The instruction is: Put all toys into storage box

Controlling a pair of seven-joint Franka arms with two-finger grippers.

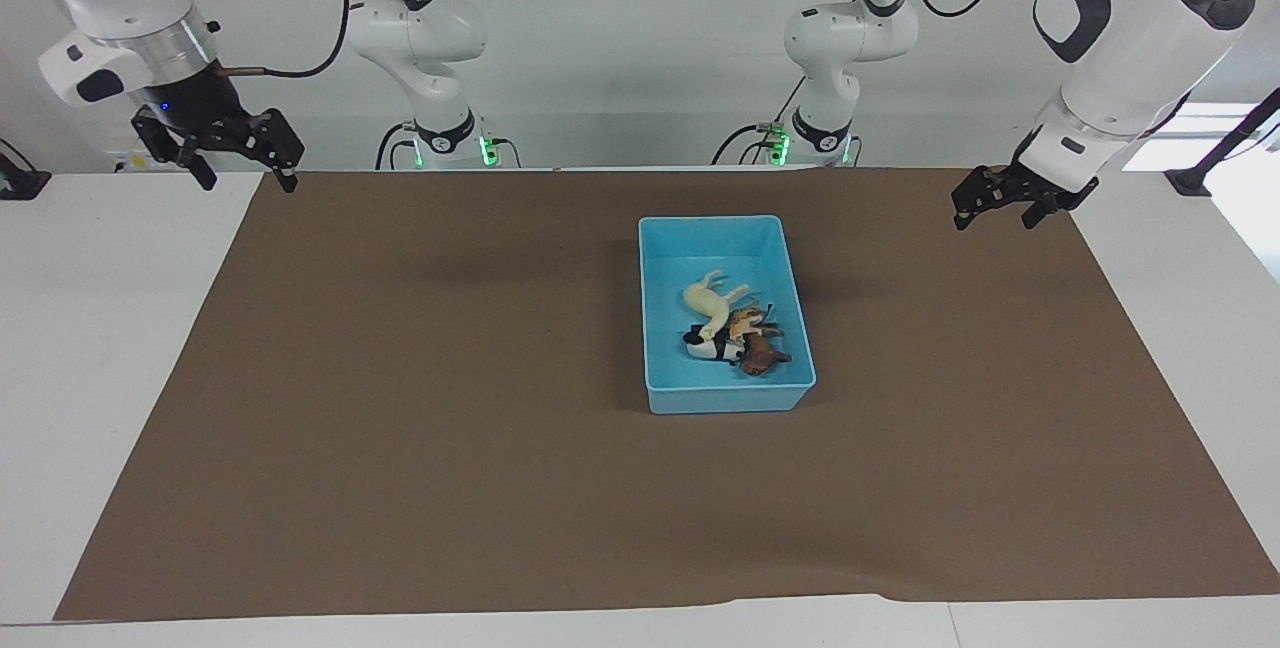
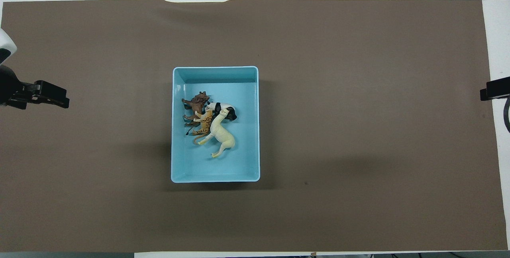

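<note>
The light blue storage box (image 1: 712, 221) stands in the middle of the brown mat, and also shows in the overhead view (image 2: 215, 67). All four toys lie in it, bunched together: the cream-white horse (image 1: 708, 303) (image 2: 223, 136), the panda (image 1: 708, 348) (image 2: 225, 110), the tan big cat (image 1: 743, 320) (image 2: 205, 124) and the dark brown lion (image 1: 762, 356) (image 2: 196, 104). My left gripper (image 1: 994, 216) (image 2: 59, 98) is open and empty, raised over the mat's edge at the left arm's end. My right gripper (image 1: 248, 178) (image 2: 488, 92) is open and empty, raised over the mat's edge at the right arm's end.
The brown mat (image 1: 400, 428) covers most of the white table (image 1: 100, 328). Both arm bases (image 1: 445, 138) stand at the robots' edge of the table.
</note>
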